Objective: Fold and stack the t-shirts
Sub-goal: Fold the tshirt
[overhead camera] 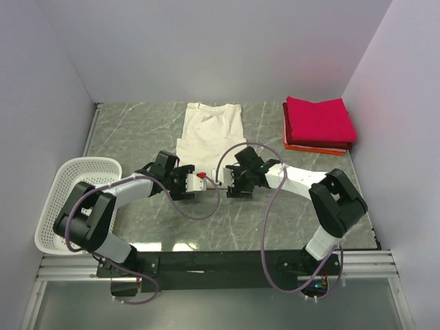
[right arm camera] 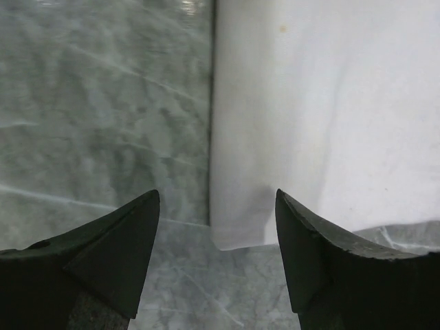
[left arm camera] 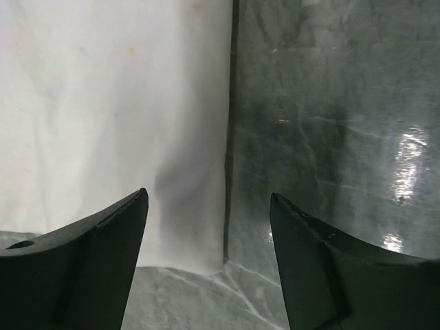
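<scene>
**A:** Where does the cream-white t-shirt (overhead camera: 212,130) lie, and which way does it point?

**B:** It lies flat on the marble-pattern table (overhead camera: 137,130), in the middle and toward the far side. Its long axis runs from the arms straight away to the back wall. The collar is at the far end and the hem is at the near end. It looks like a narrow strip, with no sleeve sticking out.

**A:** And the claws?

**B:** The left gripper (left arm camera: 210,199) and the right gripper (right arm camera: 218,196) both have the fingers apart and hold nothing. Each one hangs just over one near corner of the hem, and the corner shows between the fingers.

**A:** So how should this step be done well?

**B:** I judge the next move is to pinch the two hem corners. Both claws should go down at the same time and catch all layers, not only the top one. Then they should lift a little and carry the hem toward the collar, keeping the edge tight and square to the long axis.

**A:** What is around it?

**B:** The folded crimson-pink shirts (overhead camera: 320,118) rest on an orange-red shirt (overhead camera: 309,147), well apart at the far right. A white perforated basket (overhead camera: 89,161) stands at the left.
</scene>
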Robot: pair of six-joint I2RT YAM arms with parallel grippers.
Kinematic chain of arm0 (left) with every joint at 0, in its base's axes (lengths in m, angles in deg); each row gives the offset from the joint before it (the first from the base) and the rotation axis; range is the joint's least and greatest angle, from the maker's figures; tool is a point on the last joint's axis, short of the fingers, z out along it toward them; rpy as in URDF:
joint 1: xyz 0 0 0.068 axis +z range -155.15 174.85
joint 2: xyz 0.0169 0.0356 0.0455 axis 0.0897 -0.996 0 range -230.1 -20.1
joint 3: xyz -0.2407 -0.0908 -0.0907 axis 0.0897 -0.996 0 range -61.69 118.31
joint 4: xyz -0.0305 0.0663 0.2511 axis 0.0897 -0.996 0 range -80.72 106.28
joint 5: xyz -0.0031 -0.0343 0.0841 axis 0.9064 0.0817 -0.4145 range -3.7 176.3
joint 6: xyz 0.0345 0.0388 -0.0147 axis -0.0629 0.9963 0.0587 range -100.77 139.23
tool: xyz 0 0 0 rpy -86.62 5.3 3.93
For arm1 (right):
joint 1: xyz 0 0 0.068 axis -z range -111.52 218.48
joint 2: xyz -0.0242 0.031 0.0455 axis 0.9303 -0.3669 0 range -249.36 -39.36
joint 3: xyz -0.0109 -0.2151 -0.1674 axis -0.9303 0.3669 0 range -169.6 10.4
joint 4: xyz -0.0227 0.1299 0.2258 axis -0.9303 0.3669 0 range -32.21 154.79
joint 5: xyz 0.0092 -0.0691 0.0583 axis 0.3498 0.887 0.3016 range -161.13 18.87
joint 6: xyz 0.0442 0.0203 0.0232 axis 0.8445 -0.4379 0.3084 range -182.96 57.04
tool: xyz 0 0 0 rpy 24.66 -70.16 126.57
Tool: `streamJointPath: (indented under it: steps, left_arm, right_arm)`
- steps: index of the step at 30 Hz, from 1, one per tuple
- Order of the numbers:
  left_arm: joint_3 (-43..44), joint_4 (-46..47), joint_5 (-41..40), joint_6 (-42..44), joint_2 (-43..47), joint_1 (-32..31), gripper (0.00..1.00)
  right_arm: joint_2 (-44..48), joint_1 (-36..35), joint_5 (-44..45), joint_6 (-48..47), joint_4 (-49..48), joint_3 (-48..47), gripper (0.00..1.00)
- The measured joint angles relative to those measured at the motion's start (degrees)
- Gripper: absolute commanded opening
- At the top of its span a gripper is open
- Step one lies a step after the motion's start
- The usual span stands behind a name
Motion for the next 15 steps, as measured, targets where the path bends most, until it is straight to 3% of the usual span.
streamJointPath:
  steps: [5,8,12,14,15]
  left_arm:
    - [0.04,4.0,-1.03,-0.42,-2.84,1.42,0.71]
    - [0.02,6.25,-2.4,-0.66,-3.76,2.05,0.58]
    - [-0.17,8.48,-3.58,-1.07,-5.22,2.82,0.14]
    - [-0.81,9.66,-3.69,-1.01,-5.55,3.21,0.06]
    - [-1.01,9.97,-3.67,-1.05,-5.55,3.32,0.05]
  right_arm:
    - [-2.36,-0.02,3.82,1.86,-3.54,0.0,0.72]
    - [-2.8,-0.15,5.64,2.32,-5.22,-0.07,0.66]
    - [-4.04,-0.46,7.63,2.8,-6.75,-0.42,0.49]
    - [-4.74,-0.57,8.46,2.93,-7.19,-0.85,0.41]
    - [-5.07,-0.68,8.76,3.08,-7.41,-0.98,0.28]
